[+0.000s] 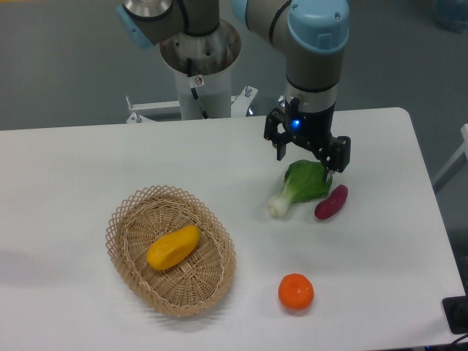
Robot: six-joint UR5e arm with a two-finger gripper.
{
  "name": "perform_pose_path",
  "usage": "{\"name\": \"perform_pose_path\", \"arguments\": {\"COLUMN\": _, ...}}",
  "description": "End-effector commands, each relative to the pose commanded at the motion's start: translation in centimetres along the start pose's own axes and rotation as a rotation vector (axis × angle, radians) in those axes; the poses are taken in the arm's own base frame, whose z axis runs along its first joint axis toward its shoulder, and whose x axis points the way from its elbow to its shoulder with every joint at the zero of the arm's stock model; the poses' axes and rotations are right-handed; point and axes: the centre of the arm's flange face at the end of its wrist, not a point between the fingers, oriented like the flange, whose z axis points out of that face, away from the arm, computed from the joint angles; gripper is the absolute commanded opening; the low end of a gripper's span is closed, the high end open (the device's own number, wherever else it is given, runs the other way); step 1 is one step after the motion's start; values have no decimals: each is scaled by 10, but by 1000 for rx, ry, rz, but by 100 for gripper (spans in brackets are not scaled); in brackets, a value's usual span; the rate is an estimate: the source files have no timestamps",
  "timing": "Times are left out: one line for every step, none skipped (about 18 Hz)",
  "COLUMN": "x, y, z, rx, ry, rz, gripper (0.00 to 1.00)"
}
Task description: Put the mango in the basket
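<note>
Nearest the camera, the round orange fruit [295, 291] sits alone on the white bench [73, 175], well apart from everything else and in nobody's way. Just behind and to its left, the oval, light tan woven wicker basket [126, 216] already holds the smooth oblong yellow-orange mango [172, 247], which lies on its side across the basket floor, well inside the lattice rim; by the look of it the task's placing is done. Farther back, the leafy green vegetable with a white stem [300, 186] and the purple-red oblong vegetable [331, 202] lie touching or nearly so, directly under the black two-finger gripper [308, 151]. Its fingers [341, 155] are spread wide and hold nothing, hanging well above the green leaves. That is where trouble could come: if the arm drops and sweeps sideways from here, a finger could catch the leaves and drag both vegetables across the bench. A low pass back toward the basket might clip its rim and tip the light wicker, rolling the mango out.
</note>
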Motion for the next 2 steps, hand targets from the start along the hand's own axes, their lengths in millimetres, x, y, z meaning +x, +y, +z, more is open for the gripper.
{"name": "perform_pose_path", "arguments": {"x": -1, "y": 1, "z": 0, "rx": 0, "ry": -2, "rz": -1, "gripper": 100}}
{"name": "perform_pose_path", "arguments": {"x": 0, "y": 1, "z": 1, "rx": 1, "ry": 0, "rz": -2, "gripper": 100}}
